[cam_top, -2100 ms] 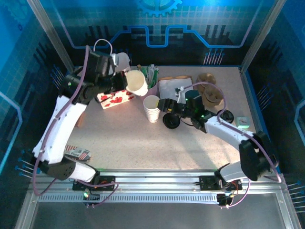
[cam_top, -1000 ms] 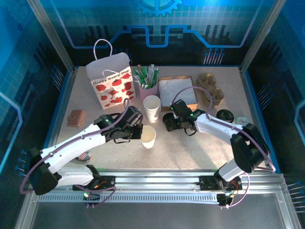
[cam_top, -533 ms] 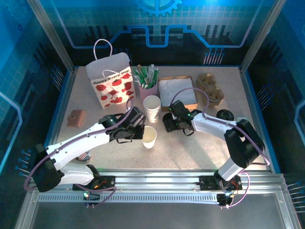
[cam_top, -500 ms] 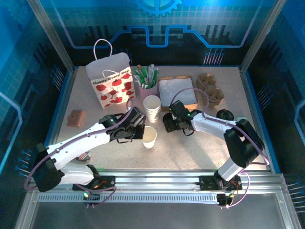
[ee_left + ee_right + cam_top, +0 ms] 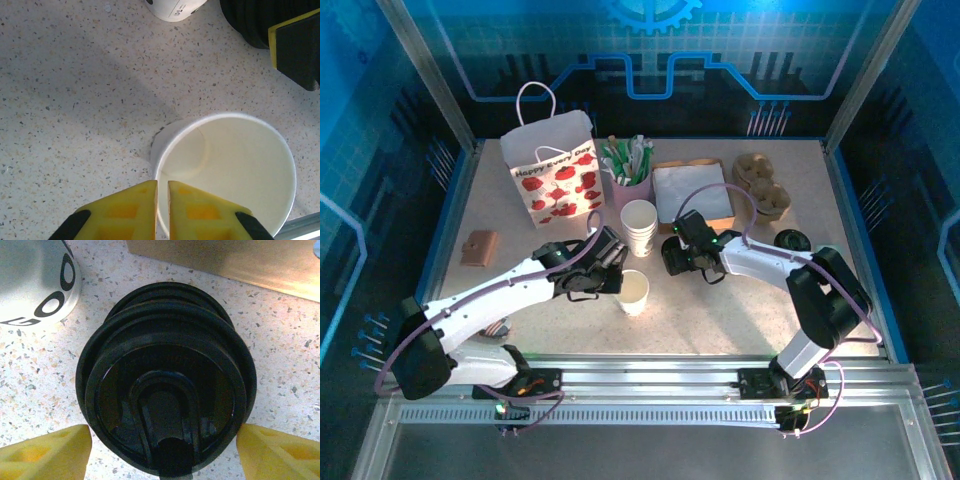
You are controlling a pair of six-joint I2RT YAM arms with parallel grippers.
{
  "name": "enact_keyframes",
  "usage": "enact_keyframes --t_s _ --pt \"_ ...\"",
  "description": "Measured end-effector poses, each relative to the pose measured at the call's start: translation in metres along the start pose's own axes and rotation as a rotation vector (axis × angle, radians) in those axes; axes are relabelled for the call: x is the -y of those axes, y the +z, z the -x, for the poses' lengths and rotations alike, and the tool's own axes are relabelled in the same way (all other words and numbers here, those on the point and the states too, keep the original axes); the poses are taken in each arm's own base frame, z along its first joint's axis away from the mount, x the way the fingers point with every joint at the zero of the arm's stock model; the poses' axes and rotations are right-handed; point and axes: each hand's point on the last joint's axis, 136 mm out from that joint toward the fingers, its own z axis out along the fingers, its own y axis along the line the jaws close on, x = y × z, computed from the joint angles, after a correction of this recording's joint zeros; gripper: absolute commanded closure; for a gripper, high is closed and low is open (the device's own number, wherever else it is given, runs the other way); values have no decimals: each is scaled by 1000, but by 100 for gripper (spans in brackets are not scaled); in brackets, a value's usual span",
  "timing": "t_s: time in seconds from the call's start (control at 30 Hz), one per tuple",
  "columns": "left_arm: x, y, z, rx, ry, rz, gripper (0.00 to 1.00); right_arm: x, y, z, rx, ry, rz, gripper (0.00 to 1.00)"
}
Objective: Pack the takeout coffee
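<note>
Looking down from above first: the cup (image 5: 633, 291) stands upright and lidless near the middle of the frame, its mouth open to the camera. The left pincer (image 5: 616, 281) sits right at its left rim. Just up and right, the right pincer (image 5: 679, 254) hangs over a pile of black lids (image 5: 672, 264), beside the stack of cups (image 5: 639, 226). The gift bag (image 5: 556, 180) is well apart, upper left, so the left arm looks the nearer one for that carry.

Left wrist view: the yellow fingers (image 5: 131, 210) at the bottom edge are drawn almost together. The cup's near wall runs straight into the thin slit between them, 1 pad outside and 1 inside. That reads as a pinch on the rim. The cup sits lower right, the lids in the upper right corner.

Right wrist view: the top lid lies flat, dead centre, its drinking hole toward the bottom edge. The 2 yellow fingers (image 5: 47, 452) stand wide apart in the bottom corners, 1 each side of the pile, gripping nothing. So the lid lies straight under the right pincer, and the cup waits down-left of it.
</note>
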Motion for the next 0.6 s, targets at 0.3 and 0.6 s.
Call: enact_keyframes --t_s 0.3,0.6 --pt "-1 1 3 13 3 9 76 0 1 3 10 -9 -3 34" --pt "-3 -25 21 102 21 12 66 0 1 4 18 -16 -3 24"
